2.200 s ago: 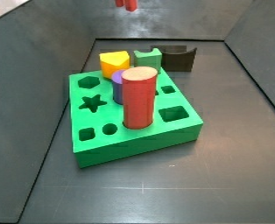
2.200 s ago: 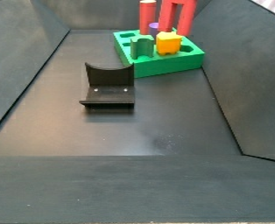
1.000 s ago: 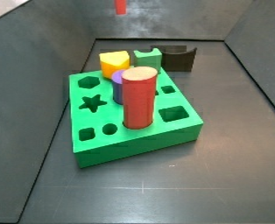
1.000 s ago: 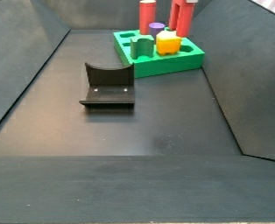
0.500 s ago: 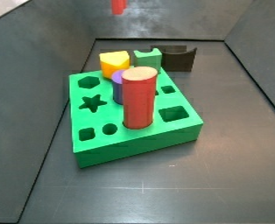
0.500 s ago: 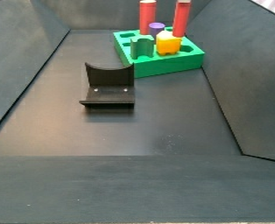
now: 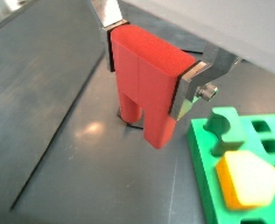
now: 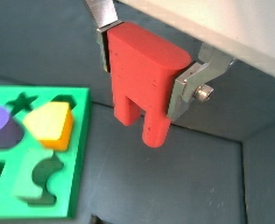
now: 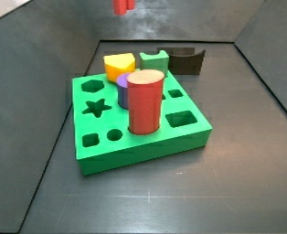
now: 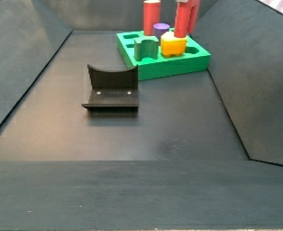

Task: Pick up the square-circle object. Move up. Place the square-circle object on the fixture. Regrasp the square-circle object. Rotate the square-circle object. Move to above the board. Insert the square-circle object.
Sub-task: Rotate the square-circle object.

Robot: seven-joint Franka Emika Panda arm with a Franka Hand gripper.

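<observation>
In a wrist view we see the end effector (image 7: 151, 68) closed on the square-circle object (image 7: 146, 79), its silver fingers (image 7: 199, 86) pressed flat against two opposite faces near the upper end. The piece hangs clear above the dark floor, beside the corner of the board (image 7: 262, 138), where a yellow piece (image 7: 248, 179) sits. Its lower end splits into two prongs.

In a wrist view from the opposite side, the end effector (image 8: 153, 63) grips the square-circle object (image 8: 146, 74) the same way, a finger (image 8: 189, 87) seated on a flat side. The board (image 8: 23, 201) lies below and to one side, with the yellow piece (image 8: 52, 122) and a purple piece (image 8: 0, 125) in it.

In a side view only the red tip of the square-circle object (image 9: 121, 6) shows at the frame's upper edge, high above the board (image 9: 133, 146) and the red cylinder (image 9: 145, 102); the fixture (image 9: 187, 60) stands behind.

In a side view, we cannot tell the held piece from the red uprights around the board (image 10: 180, 61); the fixture (image 10: 110, 87) sits well apart on the floor.

We judge the piece rigid, light and smooth, so the flat faces are the safest hold; a grip on the prongs or the rounded parts would risk slipping or twisting.
</observation>
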